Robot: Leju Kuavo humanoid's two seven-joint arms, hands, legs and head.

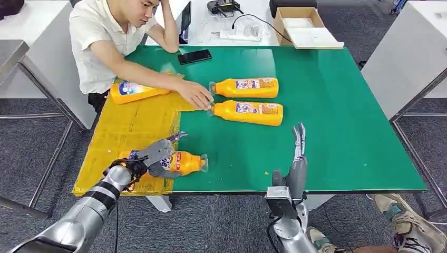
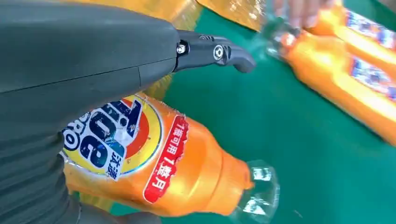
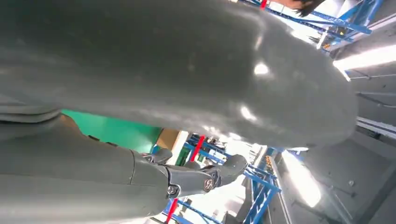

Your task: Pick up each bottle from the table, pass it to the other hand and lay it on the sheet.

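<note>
Now left hand (image 1: 153, 158) fingers open over a bottle (image 1: 184, 162); right hand (image 1: 296, 168) fingers extended, empty.

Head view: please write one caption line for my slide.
Left hand hovers open over an orange bottle at the yellow sheet's edge.

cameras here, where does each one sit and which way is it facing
Head view: high on the robot, looking forward and down at the green table; both silver arms rise from below, the left robot hand open over a bottle, the right robot hand upright and empty.
Left wrist view: behind the left robot hand, looking across the table.
Right wrist view: behind the right robot hand, tilted up towards ceiling lights.
Shared: head and left wrist views both show the bottle under the left hand.
</note>
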